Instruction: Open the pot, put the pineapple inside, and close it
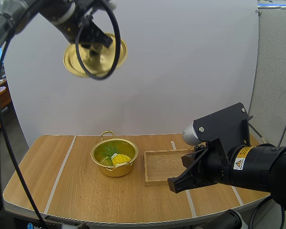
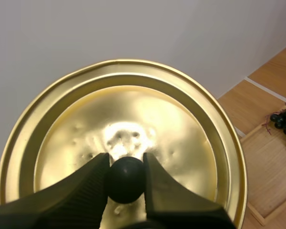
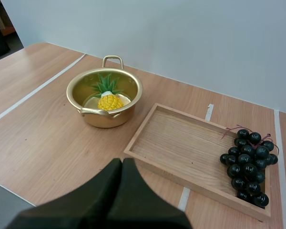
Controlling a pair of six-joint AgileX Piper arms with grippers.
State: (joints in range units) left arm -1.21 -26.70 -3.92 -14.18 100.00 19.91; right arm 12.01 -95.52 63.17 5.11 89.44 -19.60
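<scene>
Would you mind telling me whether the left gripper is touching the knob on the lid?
Touching. The left wrist view shows the left gripper with its jaws pressed against both sides of the black knob of the lid, with no gap.

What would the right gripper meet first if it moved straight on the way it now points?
The shut right gripper would probably meet the near rim of the wooden tray, or the table just before it; depth is unclear.

our left claw (image 2: 125, 162) pinches the gold lid (image 2: 133, 95) by its black knob (image 2: 126, 183), high above the open pot (image 1: 99, 162) holding the pineapple (image 1: 120, 159).
</scene>
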